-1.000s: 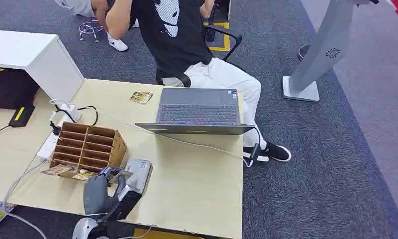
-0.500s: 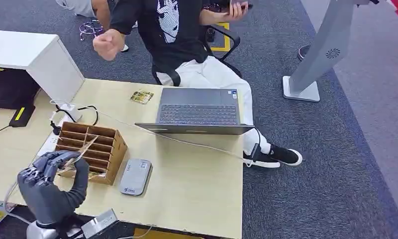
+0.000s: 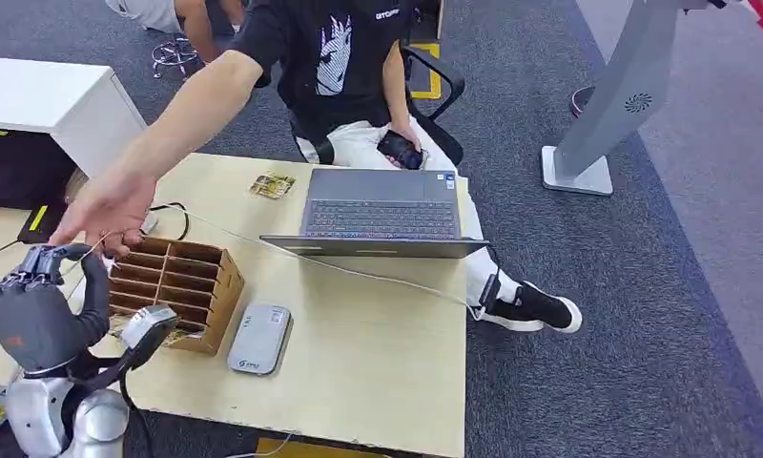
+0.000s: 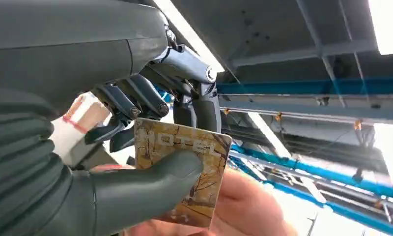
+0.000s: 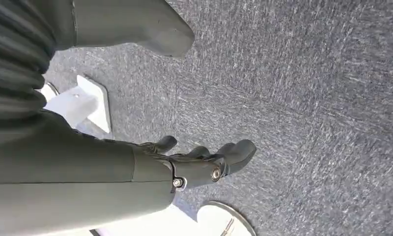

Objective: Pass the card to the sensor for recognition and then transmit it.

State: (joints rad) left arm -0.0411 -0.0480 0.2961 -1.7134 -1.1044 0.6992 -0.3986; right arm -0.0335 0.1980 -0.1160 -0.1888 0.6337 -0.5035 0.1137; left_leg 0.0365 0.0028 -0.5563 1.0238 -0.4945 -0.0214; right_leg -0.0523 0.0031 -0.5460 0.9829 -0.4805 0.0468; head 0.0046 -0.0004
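My left hand (image 3: 36,310) is raised at the table's left front corner. In the left wrist view its thumb (image 4: 150,184) and fingers pinch a yellow-brown card (image 4: 184,167) printed with "HOTEL". A person's hand (image 3: 111,208) reaches across the table to my left hand, and that person's fingers (image 4: 238,206) touch the card from behind. The grey card sensor (image 3: 260,339) lies flat on the table, to the right of my left hand and apart from it. My right hand (image 5: 204,157) hangs over grey carpet with its fingers apart and nothing in them.
A wooden slotted card box (image 3: 173,281) stands between my left hand and the sensor. An open laptop (image 3: 382,212) sits at the table's (image 3: 378,363) far side, its cable crossing the table. A loose card lies near the far edge. The person sits behind the table.
My left hand rose from the sensor and swung left with the card. The person stretched an arm across the table and now touches the card.
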